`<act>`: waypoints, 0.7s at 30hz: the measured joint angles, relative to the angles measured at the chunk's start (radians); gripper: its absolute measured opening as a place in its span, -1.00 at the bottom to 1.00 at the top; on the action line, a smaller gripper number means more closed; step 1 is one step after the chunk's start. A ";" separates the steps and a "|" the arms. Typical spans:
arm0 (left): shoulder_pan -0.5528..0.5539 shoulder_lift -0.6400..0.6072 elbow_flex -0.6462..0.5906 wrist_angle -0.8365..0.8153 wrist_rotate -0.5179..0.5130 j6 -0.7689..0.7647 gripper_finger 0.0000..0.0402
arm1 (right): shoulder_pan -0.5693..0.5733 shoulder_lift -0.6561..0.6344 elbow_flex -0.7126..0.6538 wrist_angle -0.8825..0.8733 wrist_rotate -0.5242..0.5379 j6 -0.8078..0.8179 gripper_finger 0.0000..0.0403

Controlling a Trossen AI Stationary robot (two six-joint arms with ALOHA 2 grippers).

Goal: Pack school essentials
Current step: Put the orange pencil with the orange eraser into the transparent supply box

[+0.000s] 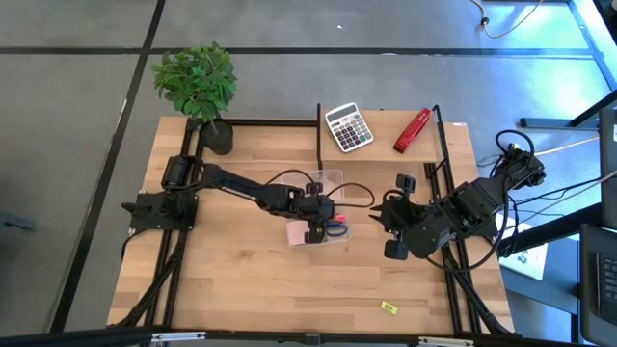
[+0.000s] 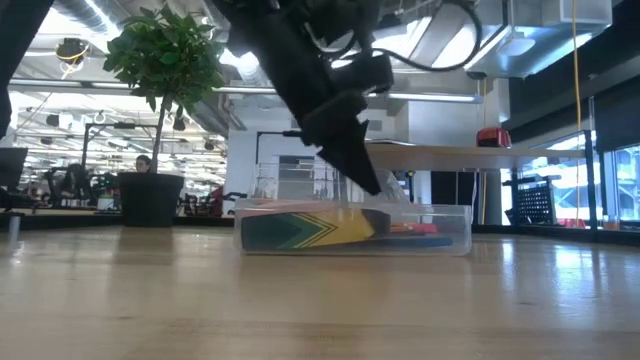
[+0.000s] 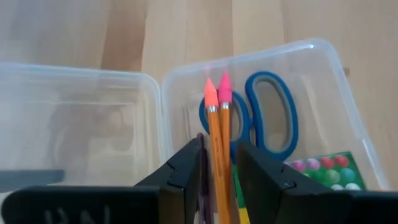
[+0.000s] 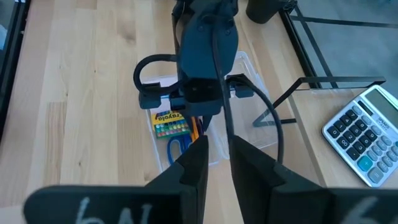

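Note:
My left gripper point(image 1: 323, 229) reaches slanting down into an open clear plastic box point(image 1: 333, 231) at mid-table and is part open above two thin orange pencils point(image 3: 219, 130) with pink erasers. Blue-handled scissors point(image 3: 273, 118) and the green-yellow crayon box point(image 3: 323, 171) lie in the box; the crayon box also shows in the low view point(image 2: 300, 230). A pink note pad point(image 1: 297, 234) lies at the box's left side. A tiny yellow piece point(image 1: 388, 307) lies near the table's front edge. My right gripper point(image 1: 386, 217) waits to the right of the box, slightly open and empty. The two orange pencils lie side by side in the box, below my left gripper's two fingers. The fingers point(image 3: 186, 168) come slanting down from the table's left and point along the pencils from above. The eraser ends point(image 3: 215, 90) stand over the scissors' handles; the other ends are hidden.
The box's clear lid point(image 1: 328, 181) lies open on its far side. A grey calculator point(image 1: 348, 127) and a red stapler point(image 1: 412, 130) lie on a raised shelf at the back right. A potted plant point(image 1: 198, 87) stands at the back left corner.

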 joint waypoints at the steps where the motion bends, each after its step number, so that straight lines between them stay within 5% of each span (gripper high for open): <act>1: 0.000 0.000 0.015 -0.019 0.000 0.000 -0.53 | 0.000 0.000 0.000 0.000 0.000 0.000 -0.66; 14: -0.056 -0.002 0.191 -0.631 -0.076 -0.124 -0.53 | 0.000 0.000 0.000 0.000 -0.026 -0.001 -0.66; 21: -0.097 -0.003 0.130 -0.685 -0.173 -0.165 -0.53 | 0.000 0.000 0.000 0.000 -0.026 -0.008 -0.66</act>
